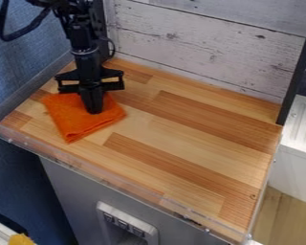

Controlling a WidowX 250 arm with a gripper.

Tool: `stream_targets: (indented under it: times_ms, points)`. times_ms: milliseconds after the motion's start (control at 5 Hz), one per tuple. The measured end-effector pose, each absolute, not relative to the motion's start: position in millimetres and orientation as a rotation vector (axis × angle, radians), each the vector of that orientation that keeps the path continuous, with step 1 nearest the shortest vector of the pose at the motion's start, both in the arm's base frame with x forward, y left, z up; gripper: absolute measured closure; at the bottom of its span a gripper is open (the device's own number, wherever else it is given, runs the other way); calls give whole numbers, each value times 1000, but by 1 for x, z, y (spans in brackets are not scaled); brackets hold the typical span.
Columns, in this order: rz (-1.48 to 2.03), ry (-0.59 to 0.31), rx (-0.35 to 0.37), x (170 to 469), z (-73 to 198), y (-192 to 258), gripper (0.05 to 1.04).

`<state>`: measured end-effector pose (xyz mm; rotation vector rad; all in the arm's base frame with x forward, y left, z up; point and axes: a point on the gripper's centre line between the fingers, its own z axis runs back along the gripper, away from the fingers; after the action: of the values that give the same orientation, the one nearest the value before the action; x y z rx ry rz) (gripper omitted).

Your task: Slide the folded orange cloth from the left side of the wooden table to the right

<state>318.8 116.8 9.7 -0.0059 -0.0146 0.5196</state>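
at the upper left of the wooden worktop (194, 129), the black gripper (93, 111) pointed down at the orange cloth (72, 125), its tip against or just above the fabric. couldn't tell if it was clenched, released or grasping cloth. cloth lay flat-ish, folded in layers, one corner toward the front edge, part of it hidden behind the gripper. black arm (84, 36) came in from the top edge, roughly vertical, with a dark cable (21, 36) looped out to its left. whitewashed plank panel (200, 48) stood along the back, black upright (299, 62) at its right end. clear low rim (111, 182) ran along the front. below that: grey cabinet face (72, 191) with a light-grey framed fitting (152, 234). blue textured surface (21, 72) was on the left, white ribbed unit (302, 124) on the right, yellow item (21, 239) at the bottom left corner.
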Motion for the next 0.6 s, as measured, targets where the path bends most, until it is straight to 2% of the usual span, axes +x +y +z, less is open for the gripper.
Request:
stream_targets:
  times_ms: [600]
  points:
    - [200, 5, 1, 341, 11, 57, 1025]
